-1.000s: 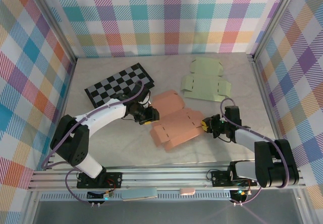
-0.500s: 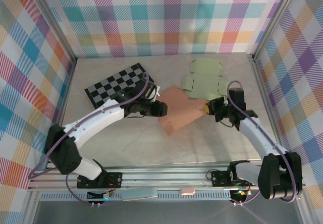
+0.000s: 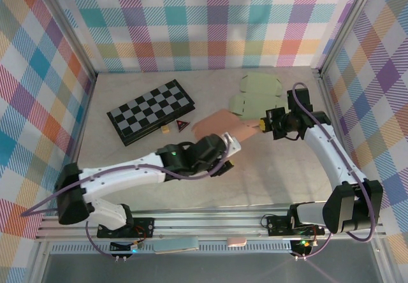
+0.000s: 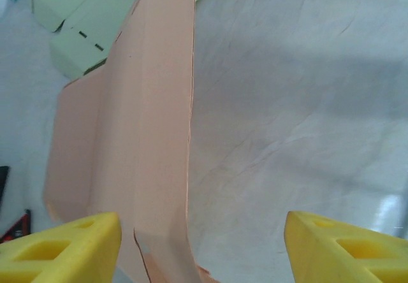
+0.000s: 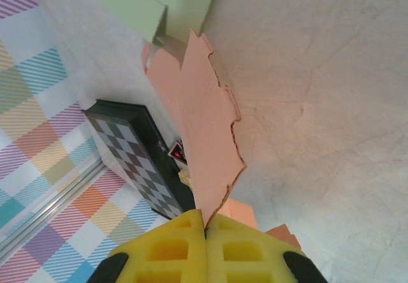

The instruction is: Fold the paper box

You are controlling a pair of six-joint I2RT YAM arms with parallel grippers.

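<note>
The orange paper box blank [image 3: 215, 127] stands up on edge, raised off the table. My right gripper [image 3: 264, 125] is shut on its right edge; in the right wrist view the yellow pads [image 5: 205, 232] pinch the jagged orange sheet [image 5: 207, 130]. My left gripper [image 3: 231, 148] sits at the sheet's near side, open. In the left wrist view its yellow fingers [image 4: 201, 245] are spread wide, and the lower edge of the orange sheet [image 4: 146, 136] lies between them, close to the left finger, without visible contact.
A green flat box blank [image 3: 258, 98] lies at the back right, just behind the orange sheet. A folded checkerboard [image 3: 150, 111] rests at the back left, with a small red-and-black triangle [image 3: 183, 125] and a tan piece [image 3: 165, 129] beside it.
The right gripper carried the sheet's edge up and toward the back, standing the sheet on edge. The left arm swung from the sheet's left side round to its near side.
</note>
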